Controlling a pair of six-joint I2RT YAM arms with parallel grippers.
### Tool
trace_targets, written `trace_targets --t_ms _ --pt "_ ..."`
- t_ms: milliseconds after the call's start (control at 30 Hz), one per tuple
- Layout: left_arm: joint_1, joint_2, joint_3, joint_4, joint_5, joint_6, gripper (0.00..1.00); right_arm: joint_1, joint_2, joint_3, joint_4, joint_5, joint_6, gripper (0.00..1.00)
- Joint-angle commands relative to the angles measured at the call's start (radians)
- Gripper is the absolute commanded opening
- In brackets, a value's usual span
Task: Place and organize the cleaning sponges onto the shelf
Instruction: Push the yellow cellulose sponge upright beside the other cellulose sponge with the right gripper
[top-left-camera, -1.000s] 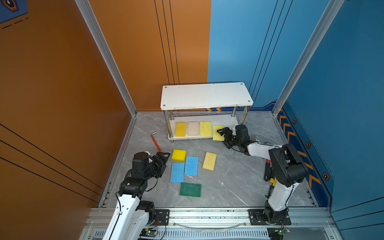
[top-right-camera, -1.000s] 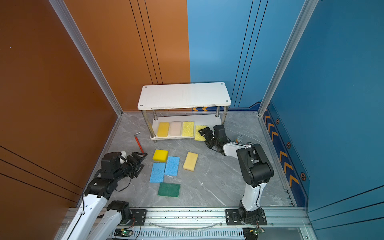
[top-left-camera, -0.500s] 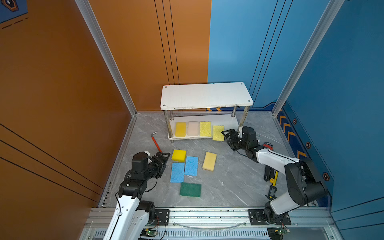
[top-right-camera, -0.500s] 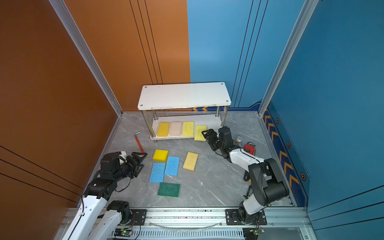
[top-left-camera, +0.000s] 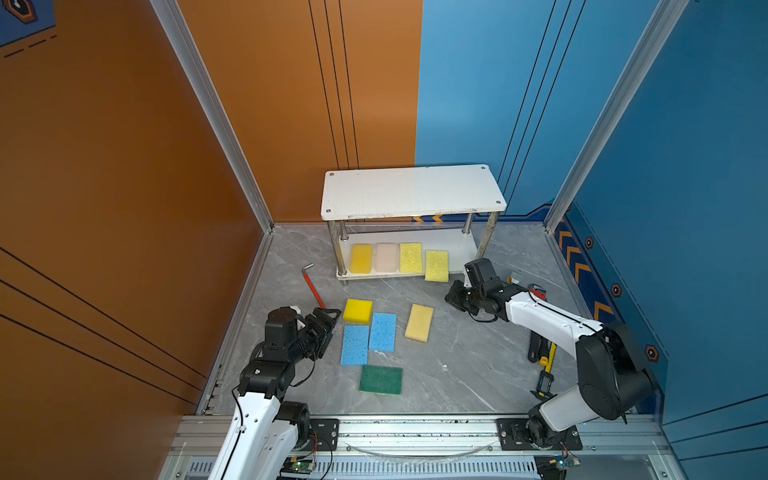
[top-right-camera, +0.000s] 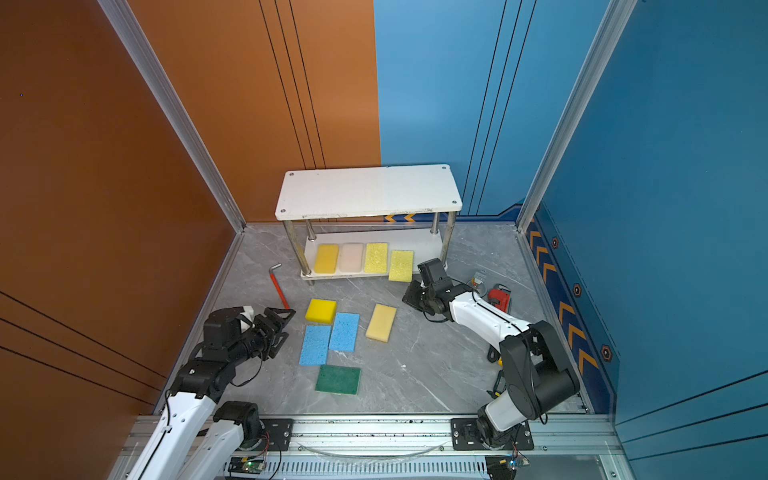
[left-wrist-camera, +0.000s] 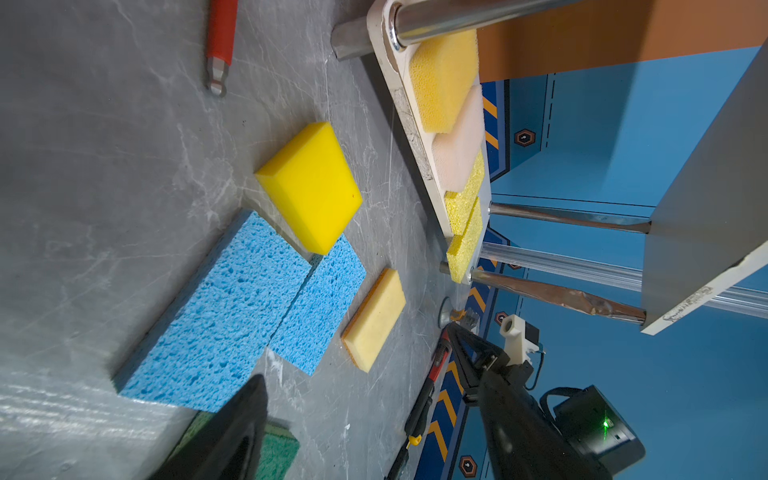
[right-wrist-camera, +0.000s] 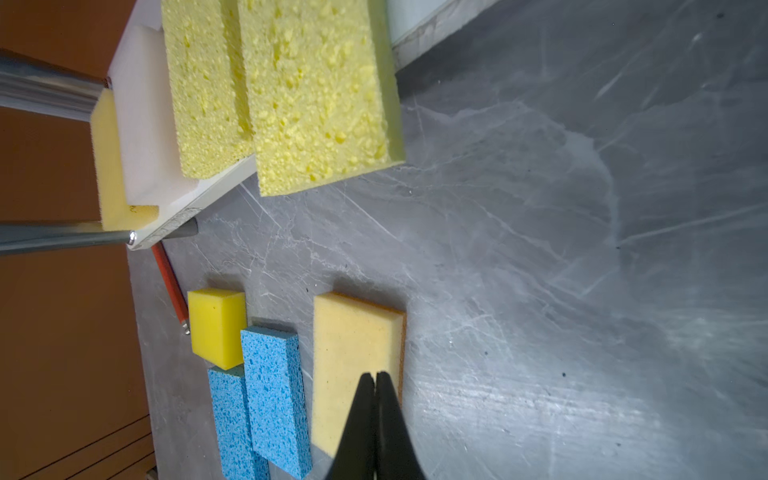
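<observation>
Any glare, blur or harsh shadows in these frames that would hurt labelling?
Both top views: evenly lit, sharp, only a soft shadow under the shelf. Left wrist view: sheen on the floor, near jaws dark and blurred. Right wrist view: floor glare, shut jaws soft, pale yellow sponges crisp.

four sponges (top-left-camera: 386, 257) sit on the lower board of the shelf (top-left-camera: 413, 189).

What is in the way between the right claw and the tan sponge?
Nothing visible. Only bare floor lies between the shut right gripper and the tan sponge.
</observation>
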Motion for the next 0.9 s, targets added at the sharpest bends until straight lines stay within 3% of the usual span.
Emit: trace_targets --t_ms 0,333,867 --pt "0.009 -0.017 -0.011 -0.031 0.024 0.026 0.8 0.027 0.067 0.103 -0.113 0.032 -0.125 0.0" --pt "0.021 -0.044 -0.022 -0.052 0.028 0.027 0.81 -0.021 0.232 0.216 -0.135 -0.01 -0.152 0.0" --pt "0.079 -0.036 -0.016 -0.051 0.051 0.026 0.81 -0.074 0.32 0.328 -0.148 -0.053 -0.175 0.0"
